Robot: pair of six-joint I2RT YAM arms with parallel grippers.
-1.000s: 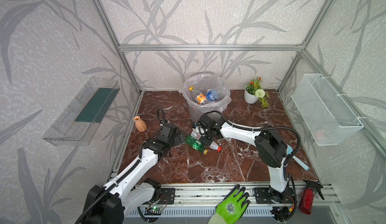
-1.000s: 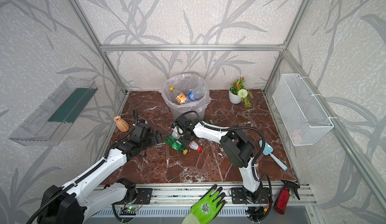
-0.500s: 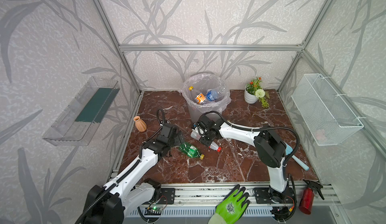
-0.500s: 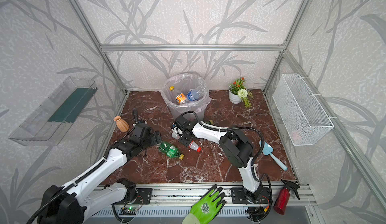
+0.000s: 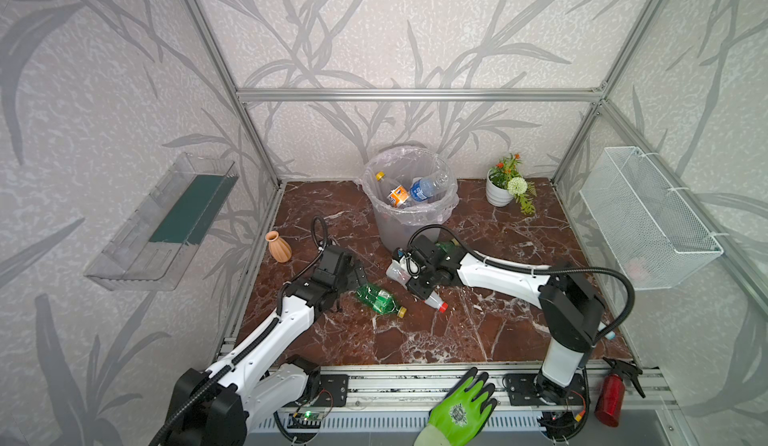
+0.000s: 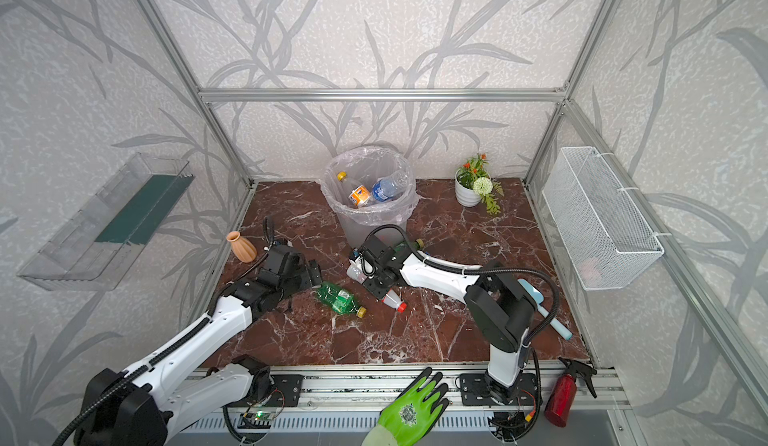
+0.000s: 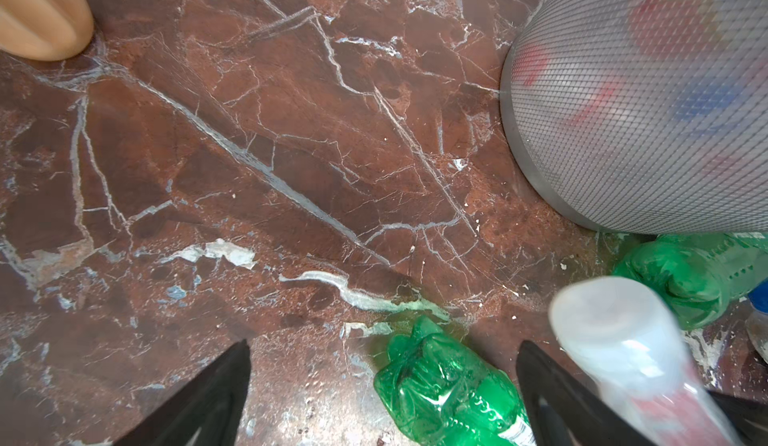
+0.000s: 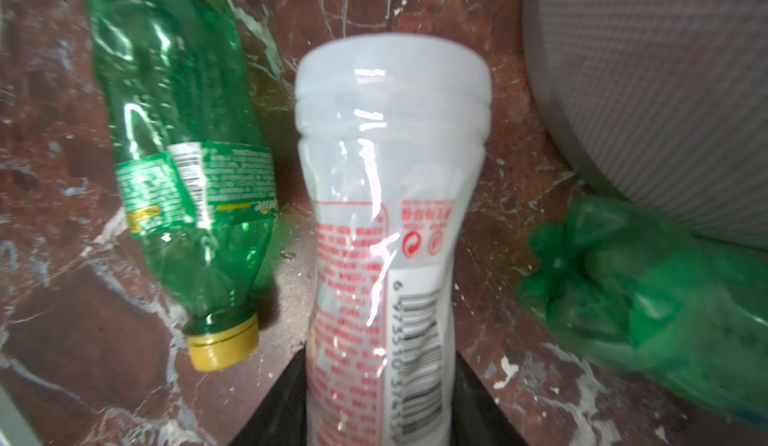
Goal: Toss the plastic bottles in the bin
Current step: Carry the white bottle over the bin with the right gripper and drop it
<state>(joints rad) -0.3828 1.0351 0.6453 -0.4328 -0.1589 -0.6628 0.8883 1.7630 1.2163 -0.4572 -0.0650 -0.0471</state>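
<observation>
Right gripper (image 8: 378, 361) has its jaws clamped on the white bottle (image 8: 390, 174), the milky one with red print and a barcode. It's grabbed toward the neck end, and the base sticks out well past the fingers. In both top views it sits slanted just in front of the bin (image 5: 399, 230), with the red cap pointing at the front rail. Can't tell if the cap is touching the floor (image 5: 415, 340) or not.

Left gripper (image 7: 384, 344) is spread wide with nothing in it, hanging low over the marble. The crushed green bottle (image 5: 379, 298) with the yellow cap lies on its side right by it. From the left wrist camera its base end pokes in between the fingers, closer to one of them, but I can't make out any contact.

There's a second green bottle (image 8: 648, 298) on the floor at the foot of the bin, beside the right arm.

In the bin, on top — an orange-label bottle (image 5: 397, 194) and a blue-label bottle (image 5: 426, 188).

The vase (image 5: 278, 247) stands over by the left wall, well apart from the bottles.
</observation>
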